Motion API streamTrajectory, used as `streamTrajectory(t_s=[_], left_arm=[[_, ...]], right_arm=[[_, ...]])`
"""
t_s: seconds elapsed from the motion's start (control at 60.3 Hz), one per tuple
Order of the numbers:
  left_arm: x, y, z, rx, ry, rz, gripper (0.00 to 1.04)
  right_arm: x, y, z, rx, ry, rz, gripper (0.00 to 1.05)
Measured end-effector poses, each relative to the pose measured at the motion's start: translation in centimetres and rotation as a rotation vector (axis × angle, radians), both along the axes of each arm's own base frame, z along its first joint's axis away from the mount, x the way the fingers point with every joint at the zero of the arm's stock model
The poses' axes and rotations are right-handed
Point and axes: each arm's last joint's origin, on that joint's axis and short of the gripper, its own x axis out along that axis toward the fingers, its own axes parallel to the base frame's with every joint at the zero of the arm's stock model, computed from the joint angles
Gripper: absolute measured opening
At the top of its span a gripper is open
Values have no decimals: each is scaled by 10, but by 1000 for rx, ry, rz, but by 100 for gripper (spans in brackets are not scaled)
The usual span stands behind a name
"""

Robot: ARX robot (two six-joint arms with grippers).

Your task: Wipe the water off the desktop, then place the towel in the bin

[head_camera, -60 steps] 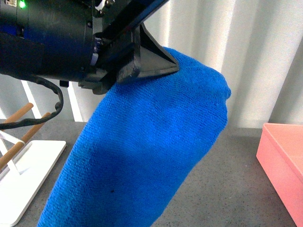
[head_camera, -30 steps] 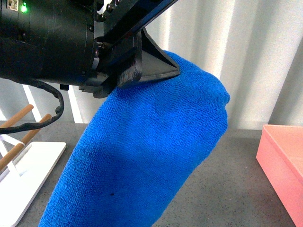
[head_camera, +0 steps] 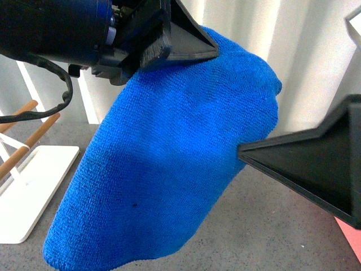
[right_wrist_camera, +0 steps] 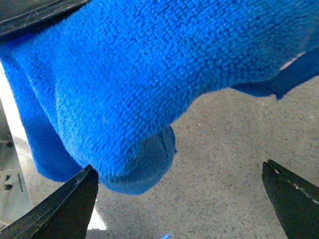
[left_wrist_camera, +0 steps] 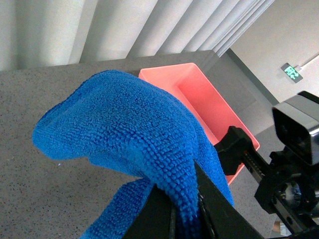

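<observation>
My left gripper (head_camera: 186,48) is shut on the blue towel (head_camera: 169,158) and holds it in the air above the dark speckled desktop (head_camera: 271,226). The towel hangs down floppy from the jaws. In the left wrist view the towel (left_wrist_camera: 124,124) bunches over my left gripper (left_wrist_camera: 184,211), and the pink bin (left_wrist_camera: 209,104) lies beyond it on the desktop (left_wrist_camera: 45,179). My right gripper (right_wrist_camera: 179,167) is open and empty, close beside the towel (right_wrist_camera: 149,74); one of its fingers (head_camera: 316,169) reaches in from the right. Only a sliver of the bin (head_camera: 351,240) shows there.
A white rack base (head_camera: 28,192) with wooden rods (head_camera: 22,152) stands at the left. Pale pleated curtains (head_camera: 316,56) hang behind the desk. Parts of the right arm (left_wrist_camera: 289,164) show near the bin in the left wrist view.
My left gripper has stayed in place with the towel. A right gripper finger has come into the front view from the right and now hides most of the bin.
</observation>
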Motion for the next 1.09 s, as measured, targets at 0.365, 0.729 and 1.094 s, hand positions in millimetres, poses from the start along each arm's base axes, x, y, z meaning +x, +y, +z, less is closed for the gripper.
streamTrajectory(t_s=[0.365, 0.729, 1.094], left_arm=[[0, 0, 0, 0, 0, 1, 4], [0, 0, 0, 0, 0, 1, 4], [0, 0, 0, 0, 0, 1, 30]], right_arm=[[20, 38, -1, 39, 26, 66, 98], [26, 58, 10, 87, -27, 77, 70], [29, 59, 9, 112, 26, 17, 19]])
